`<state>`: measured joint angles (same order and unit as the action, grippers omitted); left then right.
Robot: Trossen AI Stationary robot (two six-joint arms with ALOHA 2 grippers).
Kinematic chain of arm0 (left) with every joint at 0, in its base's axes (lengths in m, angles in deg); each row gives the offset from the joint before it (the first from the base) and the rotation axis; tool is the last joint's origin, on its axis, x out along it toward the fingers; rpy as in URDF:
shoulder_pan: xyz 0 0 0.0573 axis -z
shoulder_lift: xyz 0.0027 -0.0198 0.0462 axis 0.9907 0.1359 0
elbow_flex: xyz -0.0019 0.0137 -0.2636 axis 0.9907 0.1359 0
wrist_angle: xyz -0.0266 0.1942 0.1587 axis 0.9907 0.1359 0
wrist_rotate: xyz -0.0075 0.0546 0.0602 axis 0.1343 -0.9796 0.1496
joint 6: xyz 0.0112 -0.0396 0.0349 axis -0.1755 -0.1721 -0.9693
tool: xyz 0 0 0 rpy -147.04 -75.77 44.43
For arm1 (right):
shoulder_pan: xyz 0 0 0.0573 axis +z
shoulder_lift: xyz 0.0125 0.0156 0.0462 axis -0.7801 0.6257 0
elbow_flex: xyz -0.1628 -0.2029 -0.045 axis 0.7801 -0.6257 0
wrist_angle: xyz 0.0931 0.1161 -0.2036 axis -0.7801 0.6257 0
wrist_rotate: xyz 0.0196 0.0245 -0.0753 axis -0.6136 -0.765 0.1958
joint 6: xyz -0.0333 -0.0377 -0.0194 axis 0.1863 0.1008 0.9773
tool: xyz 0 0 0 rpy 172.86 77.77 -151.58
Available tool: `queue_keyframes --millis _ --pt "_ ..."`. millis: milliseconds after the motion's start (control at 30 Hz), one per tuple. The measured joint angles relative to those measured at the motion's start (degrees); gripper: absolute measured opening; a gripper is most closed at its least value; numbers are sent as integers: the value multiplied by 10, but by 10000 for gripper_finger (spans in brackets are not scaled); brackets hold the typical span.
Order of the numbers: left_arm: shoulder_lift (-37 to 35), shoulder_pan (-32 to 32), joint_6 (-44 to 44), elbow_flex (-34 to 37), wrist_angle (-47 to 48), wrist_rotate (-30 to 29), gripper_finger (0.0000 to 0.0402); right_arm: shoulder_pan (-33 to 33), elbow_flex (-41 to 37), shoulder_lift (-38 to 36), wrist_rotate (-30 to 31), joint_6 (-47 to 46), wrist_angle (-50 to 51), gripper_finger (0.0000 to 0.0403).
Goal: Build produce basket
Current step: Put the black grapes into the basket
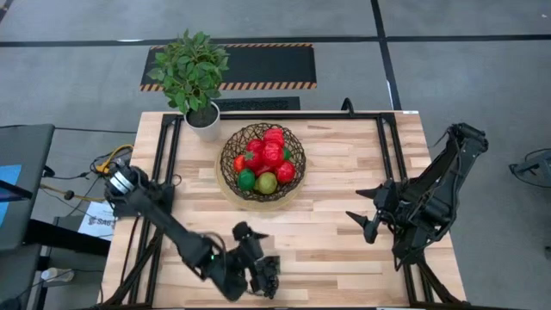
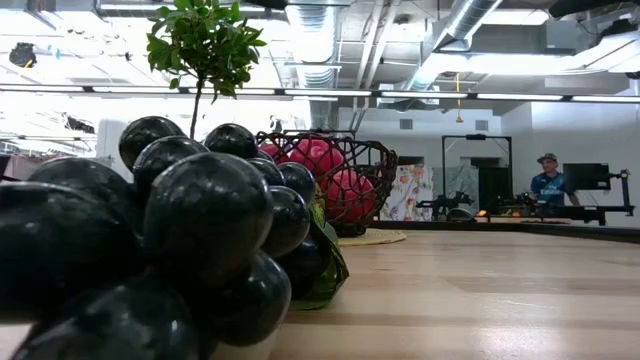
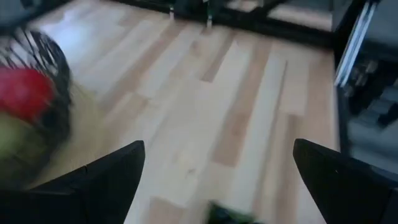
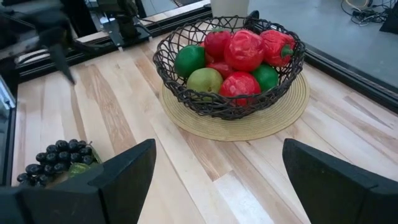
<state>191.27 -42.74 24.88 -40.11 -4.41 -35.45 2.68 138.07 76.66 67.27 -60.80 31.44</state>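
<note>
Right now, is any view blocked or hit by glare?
Low view: the grape bunch sits close to the lens, fills the left half and hides part of the basket; ceiling lights glare behind. High view: even light, nothing washed out. Right wrist view: basket clear, no glare.

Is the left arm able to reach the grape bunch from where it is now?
Probably yes: the left gripper is open near the table's front edge, and the grape bunch lies close by, outside the basket.
</note>
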Motion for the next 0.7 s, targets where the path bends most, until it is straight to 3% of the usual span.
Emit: queue_keyframes --millis 100,333,700 --pt "36 24 73 -1 -15 -29 396 0 0 0 0 0 0 368" --pt "132 44 145 -11 -57 -11 396 0 0 0 0 0 -1 368" --pt "259 40 212 -83 18 32 396 0 0 0 0 0 -1 368"
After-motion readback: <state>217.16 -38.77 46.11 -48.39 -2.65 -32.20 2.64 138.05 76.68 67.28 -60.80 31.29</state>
